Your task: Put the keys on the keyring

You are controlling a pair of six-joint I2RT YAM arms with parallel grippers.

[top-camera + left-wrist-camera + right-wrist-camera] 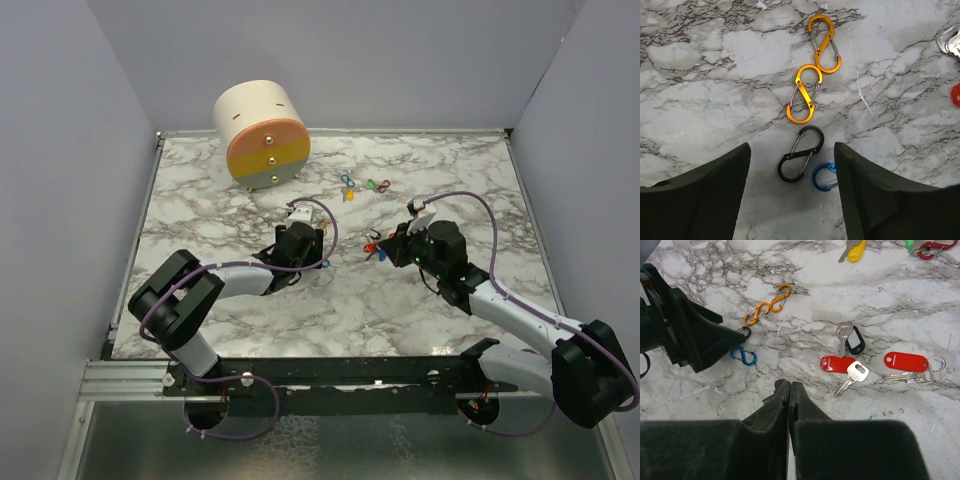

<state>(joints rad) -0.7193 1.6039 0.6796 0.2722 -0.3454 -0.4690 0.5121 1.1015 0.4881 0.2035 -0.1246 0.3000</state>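
Note:
The keys lie on the marble: a silver key (852,376) over a red tag (836,364), one on a black tag (855,340), and a second red tag (906,361) with a thin keyring (938,363). A yellow-headed key (856,251) lies farther off. My right gripper (789,384) is shut on a thin thing with a blue tag, its tips just short of the red tags (370,246). My left gripper (791,146) is open, low over the table. A black S-clip (801,154) and a blue S-clip (823,176) lie between its fingers, the blue one partly under the right finger.
Two orange S-clips (814,67) lie ahead of the left gripper. Green, blue and yellow pieces and a red clip (384,185) lie at mid-table. A cylindrical drawer unit (262,135) stands at the back left. Grey walls enclose the table (233,325).

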